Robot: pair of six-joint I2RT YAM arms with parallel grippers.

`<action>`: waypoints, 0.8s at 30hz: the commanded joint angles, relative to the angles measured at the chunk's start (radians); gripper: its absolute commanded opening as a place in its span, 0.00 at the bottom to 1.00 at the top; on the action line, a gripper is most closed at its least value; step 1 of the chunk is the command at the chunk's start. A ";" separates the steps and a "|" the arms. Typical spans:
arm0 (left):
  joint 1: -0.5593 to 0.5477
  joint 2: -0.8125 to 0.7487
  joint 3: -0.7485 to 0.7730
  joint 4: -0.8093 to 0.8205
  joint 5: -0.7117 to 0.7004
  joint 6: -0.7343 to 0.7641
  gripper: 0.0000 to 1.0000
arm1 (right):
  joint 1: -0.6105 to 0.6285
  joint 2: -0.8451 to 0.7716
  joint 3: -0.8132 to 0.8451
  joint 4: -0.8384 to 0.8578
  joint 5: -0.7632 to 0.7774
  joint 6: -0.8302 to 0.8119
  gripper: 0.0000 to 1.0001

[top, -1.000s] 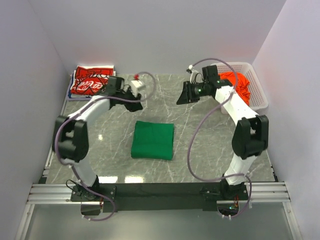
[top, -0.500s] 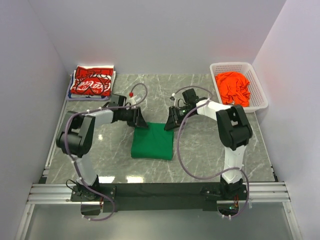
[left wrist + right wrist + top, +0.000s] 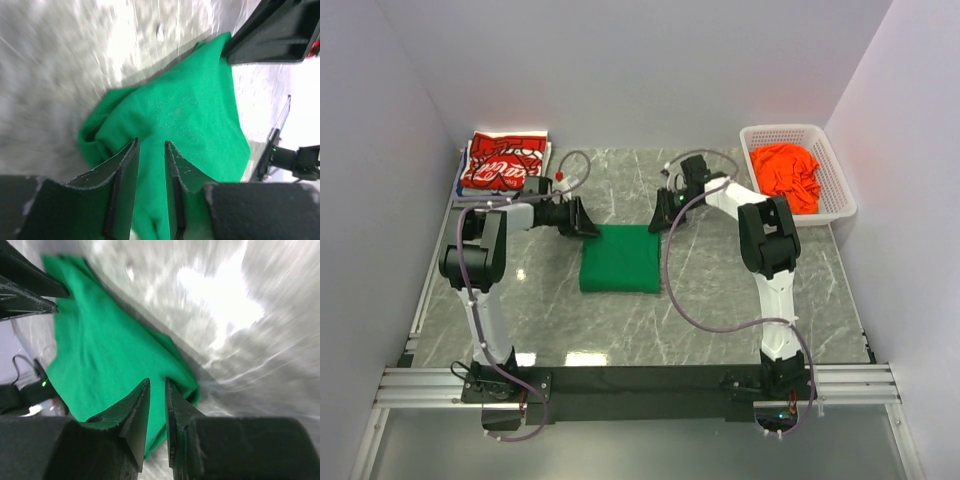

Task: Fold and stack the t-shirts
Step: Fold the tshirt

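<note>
Near the middle of the desk lies the green t-shirt, folded into a neat rectangle, with both arms reaching in low over its far edge. The left claw sits at the shirt's far-left corner and the right claw at its far-right corner, the two facing each other across that edge. In the left wrist view, the left claw's jaws are drawn in to a slim slot with green cloth running up into it. The layers of the fold bunch just beside them, so it has the shirt pinched at that corner. The right wrist view shows the same on the other side: jaws narrowed to a thin gap, set over the rounded corner of the fold with green fabric between them, gripping it. Each wrist view also catches the other claw as a dark shape at the opposite corner of the shirt. At the far-left corner of the desk rests the red t-shirt, folded, its white lettering facing up. At the far-right corner stands a white mesh basket, and the orange t-shirt lies crumpled inside it, well apart from the green one.
</note>
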 commanded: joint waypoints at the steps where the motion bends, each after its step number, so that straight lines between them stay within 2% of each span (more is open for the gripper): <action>1: 0.021 -0.069 0.056 -0.041 0.026 0.083 0.33 | -0.018 -0.037 0.118 -0.043 0.058 -0.057 0.26; 3: 0.021 -0.169 0.005 -0.040 0.078 0.077 0.34 | -0.018 -0.143 0.065 -0.025 -0.023 -0.039 0.28; 4: 0.021 -0.205 -0.022 -0.019 0.093 0.060 0.34 | -0.012 -0.189 0.016 0.044 -0.062 0.008 0.31; 6: 0.014 -0.302 -0.105 0.014 0.124 -0.007 0.35 | 0.007 -0.318 -0.142 0.121 -0.118 0.053 0.34; 8: -0.008 -0.369 -0.191 0.075 0.122 -0.061 0.35 | 0.048 -0.372 -0.263 0.190 -0.139 0.099 0.36; 11: -0.064 -0.391 -0.254 0.155 0.121 -0.156 0.34 | 0.106 -0.407 -0.378 0.262 -0.185 0.167 0.36; 16: -0.149 -0.341 -0.326 0.200 0.058 -0.189 0.34 | 0.168 -0.337 -0.431 0.314 -0.183 0.196 0.37; 24: -0.060 -0.103 -0.285 0.075 -0.025 -0.075 0.30 | 0.130 -0.179 -0.437 0.253 -0.112 0.150 0.35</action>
